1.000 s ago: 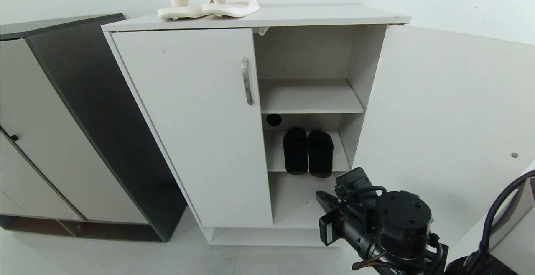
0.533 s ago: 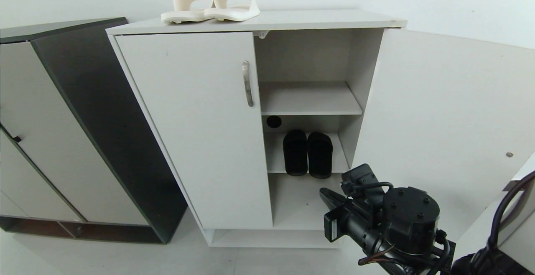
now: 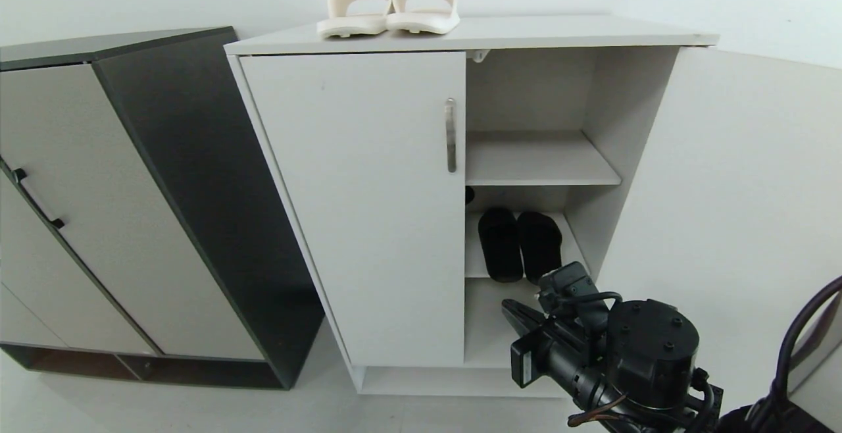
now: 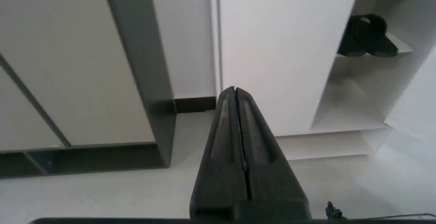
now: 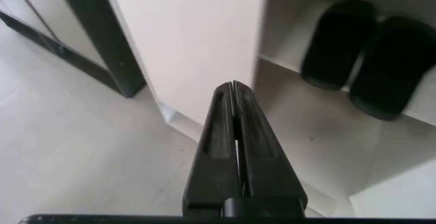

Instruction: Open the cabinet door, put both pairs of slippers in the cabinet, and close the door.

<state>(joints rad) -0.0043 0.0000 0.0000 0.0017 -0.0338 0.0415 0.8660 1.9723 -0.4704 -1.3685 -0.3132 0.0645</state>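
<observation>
A cream pair of slippers (image 3: 388, 8) lies on top of the white cabinet (image 3: 368, 189). Its left door is closed, with a metal handle (image 3: 450, 135), and its right door (image 3: 723, 189) stands swung wide open. A black pair of slippers (image 3: 520, 245) rests on the middle shelf, also visible as the black pair (image 4: 368, 37) and the black pair (image 5: 368, 54). My right gripper (image 3: 513, 311) hangs shut and empty in front of the bottom compartment, just below the black pair; its tip (image 5: 234, 86) points at the closed door's right edge. My left gripper (image 4: 235, 91) is shut and empty, low before the closed door.
A dark grey cabinet (image 3: 184, 176) with a pale door (image 3: 66, 189) stands a little apart from the white cabinet's left side. The upper shelf (image 3: 536, 163) inside is bare. Pale floor (image 3: 197, 407) stretches in front.
The whole head picture has shifted rightward, so the camera has moved; the cabinet and slippers themselves have stayed put. The right gripper keeps about the same pose, still shut.
</observation>
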